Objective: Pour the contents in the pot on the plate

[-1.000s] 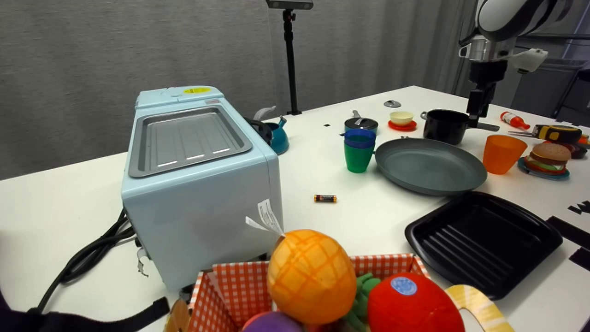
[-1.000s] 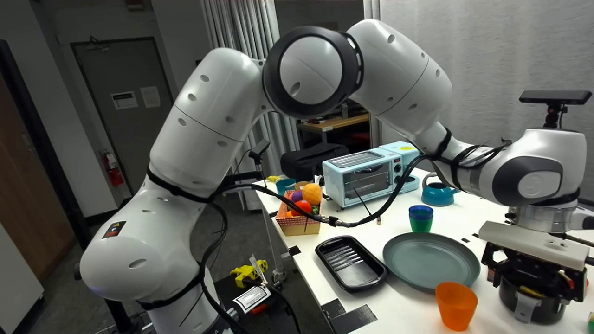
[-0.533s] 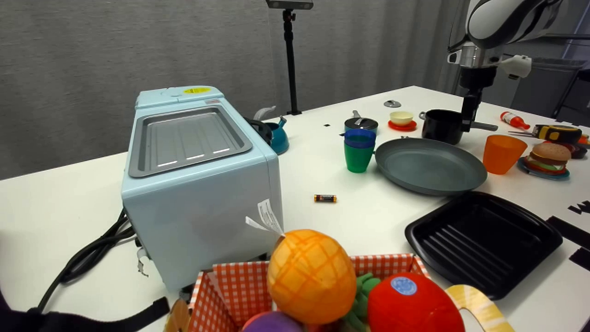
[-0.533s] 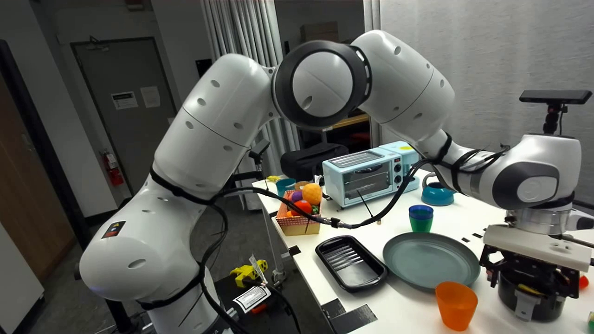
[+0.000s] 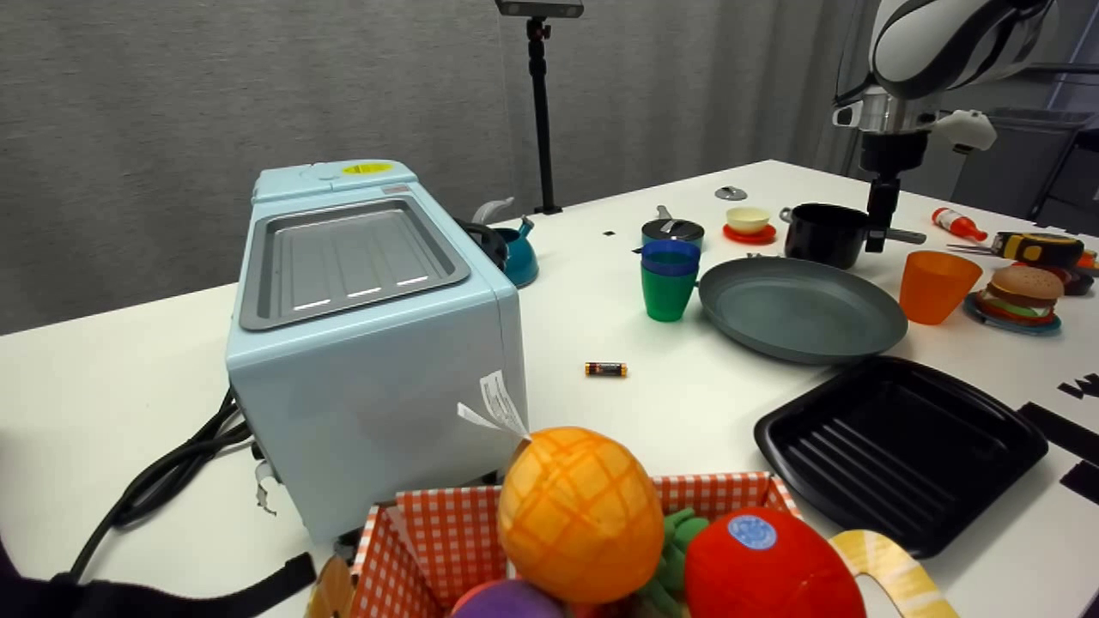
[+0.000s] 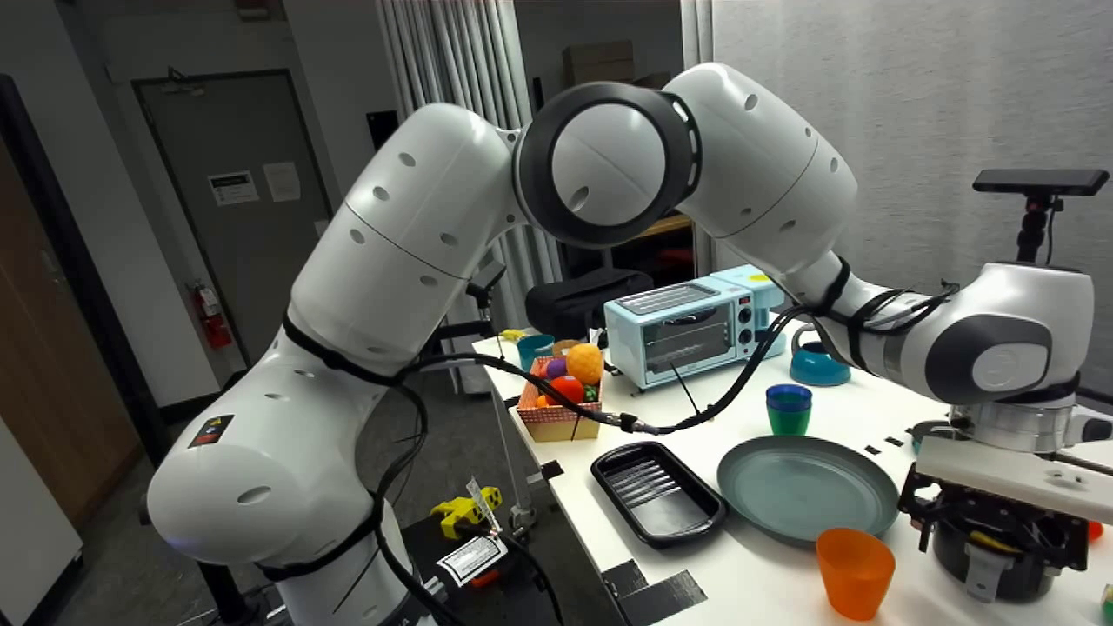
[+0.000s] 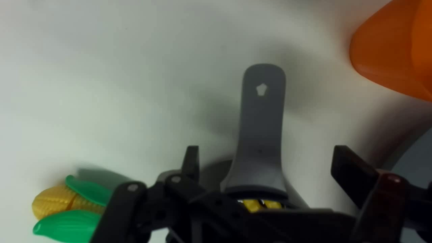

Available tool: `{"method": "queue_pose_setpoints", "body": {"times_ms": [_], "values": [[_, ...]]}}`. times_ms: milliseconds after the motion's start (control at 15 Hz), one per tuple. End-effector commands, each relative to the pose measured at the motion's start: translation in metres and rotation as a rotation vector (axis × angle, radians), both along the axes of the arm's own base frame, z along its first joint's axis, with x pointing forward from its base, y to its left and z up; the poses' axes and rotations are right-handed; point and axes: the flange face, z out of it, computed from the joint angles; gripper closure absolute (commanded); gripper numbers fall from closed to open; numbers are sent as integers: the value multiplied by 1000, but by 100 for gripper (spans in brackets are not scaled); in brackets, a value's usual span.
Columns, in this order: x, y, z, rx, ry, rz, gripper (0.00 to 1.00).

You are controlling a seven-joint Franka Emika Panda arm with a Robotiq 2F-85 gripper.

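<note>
The black pot (image 5: 822,236) stands upright on the white table in both exterior views (image 6: 1028,578). Its grey handle (image 7: 262,114) points up the wrist view. Yellow pieces, the contents (image 7: 251,205), show inside the pot behind the handle's base; most are hidden by the gripper. My gripper (image 7: 266,148) is open, with one finger on each side of the handle and gaps on both sides. It hangs low over the pot's handle side in both exterior views (image 5: 877,239) (image 6: 998,532). The dark grey plate (image 5: 803,309) lies flat and bare beside the pot, also in an exterior view (image 6: 804,487).
An orange cup (image 5: 938,287) stands close to the plate and the pot handle. Stacked blue and green cups (image 5: 669,283) stand on the plate's far side. A black grill pan (image 5: 901,451) lies against the plate. A toy corn (image 7: 67,206) lies near the gripper.
My gripper has moved slightly lower and toward the pot, and turned a little. The pot has shifted very slightly toward the plate side. The plate has not moved.
</note>
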Motion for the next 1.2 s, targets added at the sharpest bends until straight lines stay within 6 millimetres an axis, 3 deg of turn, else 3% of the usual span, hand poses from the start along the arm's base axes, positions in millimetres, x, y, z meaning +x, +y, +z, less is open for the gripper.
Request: {"method": "queue_pose_setpoints", "body": {"times_ms": [0, 333, 467, 533, 1067, 1133], "values": [[-3, -9, -2, 11, 0, 26, 0], [-8, -14, 4, 1, -12, 12, 2], [-8, -15, 8, 1, -19, 6, 27], [-8, -15, 9, 0, -24, 5, 29], [-7, -18, 17, -1, -27, 7, 91], [-7, -18, 17, 1, -27, 6, 91]]}}
